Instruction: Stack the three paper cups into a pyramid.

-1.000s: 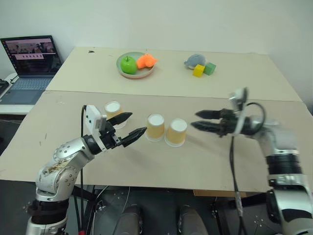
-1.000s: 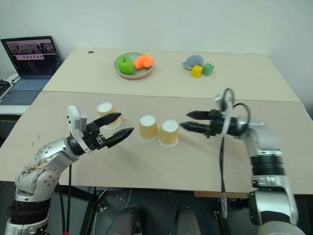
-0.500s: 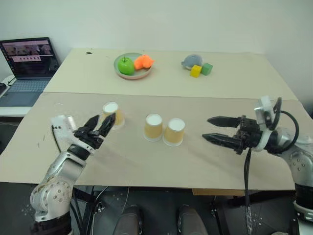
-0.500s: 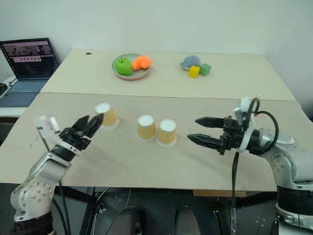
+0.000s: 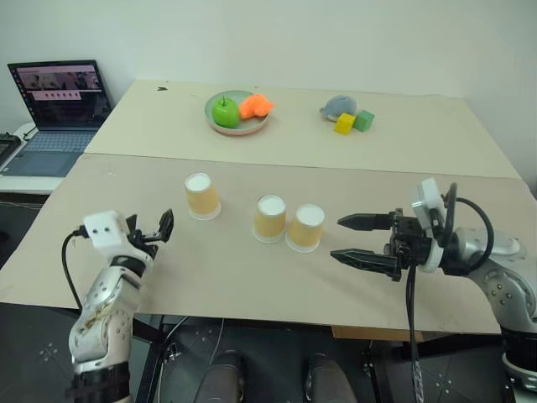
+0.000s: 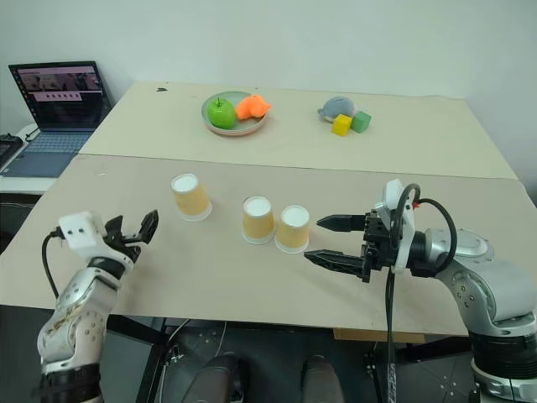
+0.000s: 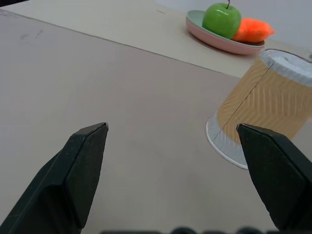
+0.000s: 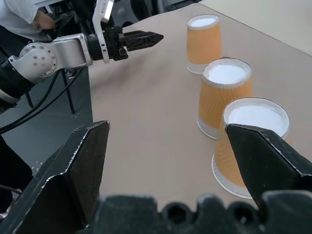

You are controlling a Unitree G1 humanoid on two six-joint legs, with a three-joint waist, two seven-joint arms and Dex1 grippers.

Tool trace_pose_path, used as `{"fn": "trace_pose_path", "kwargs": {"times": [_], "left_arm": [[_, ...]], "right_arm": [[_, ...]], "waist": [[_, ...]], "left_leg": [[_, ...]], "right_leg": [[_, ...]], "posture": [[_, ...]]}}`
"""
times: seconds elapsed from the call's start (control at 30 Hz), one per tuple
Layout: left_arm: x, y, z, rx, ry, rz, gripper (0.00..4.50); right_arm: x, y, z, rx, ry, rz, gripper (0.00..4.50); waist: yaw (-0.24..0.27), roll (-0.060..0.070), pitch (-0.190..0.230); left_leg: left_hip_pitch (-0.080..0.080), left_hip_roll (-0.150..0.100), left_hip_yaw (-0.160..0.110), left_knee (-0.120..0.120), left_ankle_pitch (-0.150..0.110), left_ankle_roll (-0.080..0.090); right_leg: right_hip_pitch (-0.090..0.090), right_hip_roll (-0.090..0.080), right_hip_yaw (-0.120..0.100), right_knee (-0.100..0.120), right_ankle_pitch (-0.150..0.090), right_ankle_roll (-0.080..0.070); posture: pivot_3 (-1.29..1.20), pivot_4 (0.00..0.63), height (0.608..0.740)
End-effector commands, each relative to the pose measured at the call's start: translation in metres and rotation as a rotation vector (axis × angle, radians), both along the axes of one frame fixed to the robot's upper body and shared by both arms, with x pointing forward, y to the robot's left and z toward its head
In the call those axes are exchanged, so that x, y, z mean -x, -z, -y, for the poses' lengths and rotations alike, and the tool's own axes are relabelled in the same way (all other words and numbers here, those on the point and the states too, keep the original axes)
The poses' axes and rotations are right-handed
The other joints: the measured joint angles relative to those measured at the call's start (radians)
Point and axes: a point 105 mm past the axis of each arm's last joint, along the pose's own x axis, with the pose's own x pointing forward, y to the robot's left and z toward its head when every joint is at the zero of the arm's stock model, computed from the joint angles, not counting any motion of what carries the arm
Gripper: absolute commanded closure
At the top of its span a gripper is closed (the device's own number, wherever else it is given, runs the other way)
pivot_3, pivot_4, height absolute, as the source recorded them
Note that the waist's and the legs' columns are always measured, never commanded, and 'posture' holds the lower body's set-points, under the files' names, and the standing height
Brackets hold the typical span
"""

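Left eye view: I see 3 cups (image 5: 270, 218) upside down, unstacked, mid-table (image 5: 252, 277); left gripper (image 5: 162, 227) and right gripper (image 5: 359, 238) gape wide, empty.

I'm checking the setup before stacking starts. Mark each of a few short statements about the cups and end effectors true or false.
1. All three paper cups stand upside down on the table. True: left cup, middle cup, right cup.
2. One cup already sits on top of two others. False: none is stacked.
3. The middle and right cups stand close together, the left cup apart. True.
4. The right end effector holds a cup. False: it is open and empty.
5. The left end effector is shut. False: the left wrist view shows it open.
6. A green apple lies on the plate. True.
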Motion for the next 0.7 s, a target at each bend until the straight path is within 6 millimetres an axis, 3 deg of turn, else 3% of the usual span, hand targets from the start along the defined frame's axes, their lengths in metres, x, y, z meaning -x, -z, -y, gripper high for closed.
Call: {"fn": "trace_pose_path", "kwargs": {"times": [0.03, 0.3, 0.53, 0.7], "left_arm": [[-0.009, -0.024, 0.004, -0.062, 0.035, 0.086, 0.0], [-0.015, -0.034, 0.027, -0.098, 0.186, 0.102, 0.0], [-0.012, -0.021, 0.029, -0.099, 0.207, 0.067, 0.0], [-0.021, -0.014, 0.048, -0.156, 0.277, 0.064, 0.0]], "right_arm": [[-0.001, -0.011, 0.002, -0.007, 0.022, 0.066, 0.04], [0.002, -0.012, 0.005, -0.006, 0.032, 0.086, 0.04], [0.003, -0.015, 0.008, -0.012, 0.056, 0.094, 0.04], [0.004, -0.017, 0.009, -0.01, 0.063, 0.098, 0.04]], "waist": [[-0.001, 0.0, 0.0], [-0.003, 0.0, 0.0], [-0.003, 0.0, 0.0], [0.001, 0.0, 0.0]], "left_leg": [[0.0, 0.0, 0.0, 0.0, 0.0, 0.0], [0.0, 0.0, 0.0, 0.0, 0.0, 0.0], [0.0, 0.0, 0.0, 0.0, 0.0, 0.0], [0.0, 0.0, 0.0, 0.0, 0.0, 0.0]], "right_leg": [[0.0, 0.0, 0.0, 0.0, 0.0, 0.0], [0.0, 0.0, 0.0, 0.0, 0.0, 0.0], [0.0, 0.0, 0.0, 0.0, 0.0, 0.0], [0.0, 0.0, 0.0, 0.0, 0.0, 0.0]], "posture": [[0.0, 0.15, 0.678], [0.0, 0.15, 0.678], [0.0, 0.15, 0.678], [0.0, 0.15, 0.678]]}}
